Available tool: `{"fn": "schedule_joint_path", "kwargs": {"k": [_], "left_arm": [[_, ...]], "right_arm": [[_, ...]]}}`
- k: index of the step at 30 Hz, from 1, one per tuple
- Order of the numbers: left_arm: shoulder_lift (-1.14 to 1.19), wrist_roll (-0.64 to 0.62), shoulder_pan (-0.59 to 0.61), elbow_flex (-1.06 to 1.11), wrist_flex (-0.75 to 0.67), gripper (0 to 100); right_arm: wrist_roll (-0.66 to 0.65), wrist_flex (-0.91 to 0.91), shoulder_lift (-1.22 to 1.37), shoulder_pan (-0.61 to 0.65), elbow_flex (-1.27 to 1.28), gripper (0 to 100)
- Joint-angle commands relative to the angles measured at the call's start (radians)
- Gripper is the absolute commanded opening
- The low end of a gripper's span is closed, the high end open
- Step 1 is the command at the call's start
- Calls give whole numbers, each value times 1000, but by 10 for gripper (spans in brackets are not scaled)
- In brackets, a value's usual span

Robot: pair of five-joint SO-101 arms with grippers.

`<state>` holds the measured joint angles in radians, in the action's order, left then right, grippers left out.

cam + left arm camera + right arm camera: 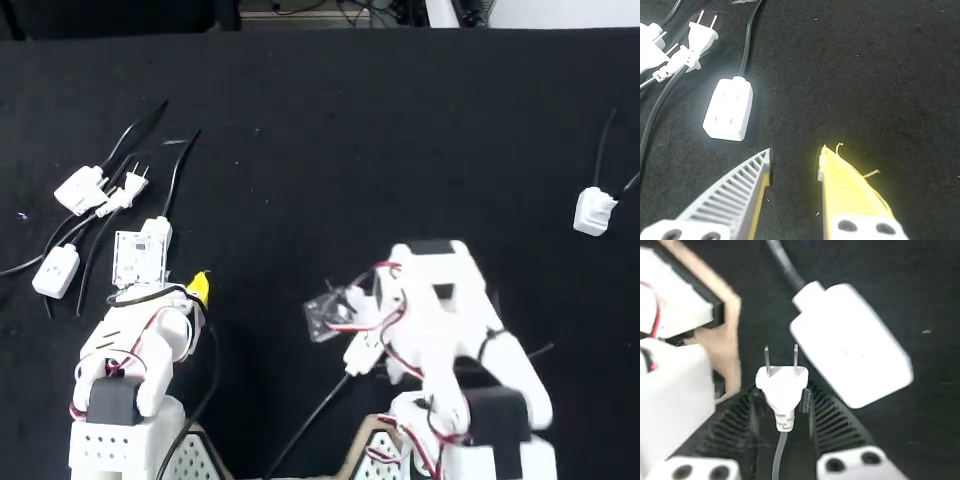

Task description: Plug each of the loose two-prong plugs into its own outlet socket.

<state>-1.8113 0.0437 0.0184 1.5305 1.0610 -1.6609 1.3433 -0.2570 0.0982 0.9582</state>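
**A:** Where is the plug that the right arm is working with?

**B:** In the right gripper [781, 394]. Its black jaws are closed on the white body of a two-prong plug [782, 385]. They grip it low, so both prongs stick out free past the fingertips and the thin cord trails back between the fingers.

**A:** And its socket?

**B:** An outlet block [852, 342] on a black cord lies on the black table [380, 130], just beside the prongs. One prong tip is near the block's edge but not in it. The face towards the camera looks smooth, so I cannot tell where the slots are. I'd judge the plug needs lining up with the slotted face before any push.

**A:** What about the left arm?

**B:** The left gripper [795, 152] hangs low over the table, jaws part open and nothing between them. Just ahead lies a second outlet block [727, 110] with its slots facing up. Beyond that is a loose plug [702, 29], prongs pointing away. Open like that, the gripper seems placed to take the plug or steady the block.

**A:** How far along is the task?

**B:** Early, I think, since no plug looks seated
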Motion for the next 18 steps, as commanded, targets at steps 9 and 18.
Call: {"fn": "schedule_joint_path", "kwargs": {"k": [9,18], "left_arm": [[-6,0,176,-56,-2,167],[-6,5,177,-45,-2,170]], "right_arm": [[543,-443,13,250,-90,11],[959,-531,-42,402,-168,11]]}}
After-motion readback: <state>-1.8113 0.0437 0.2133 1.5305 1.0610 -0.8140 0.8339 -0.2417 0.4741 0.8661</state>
